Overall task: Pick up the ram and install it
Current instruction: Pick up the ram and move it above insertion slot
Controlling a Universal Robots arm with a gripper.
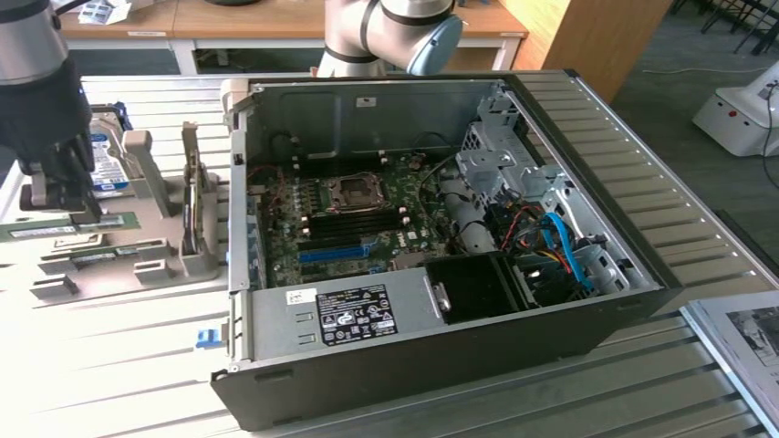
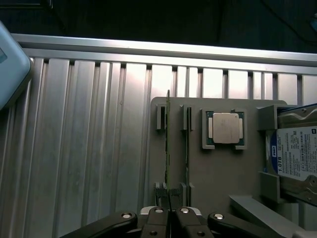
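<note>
The ram is a thin green stick seen edge-on, held in the air above the grey holder. My gripper is shut on its near end, fingers pressed to both faces. In the exterior view the gripper hangs over the holder at the exterior view's left, with the green ram just under its fingers, level and clear above the holder. The open computer case lies in the middle, its motherboard facing up, well to the exterior view's right of the gripper.
The holder carries a second thin stick, a square silver processor and a blue-labelled hard drive. The arm's base stands behind the case. Ribbed metal tabletop surrounds everything; a white machine sits at the far right.
</note>
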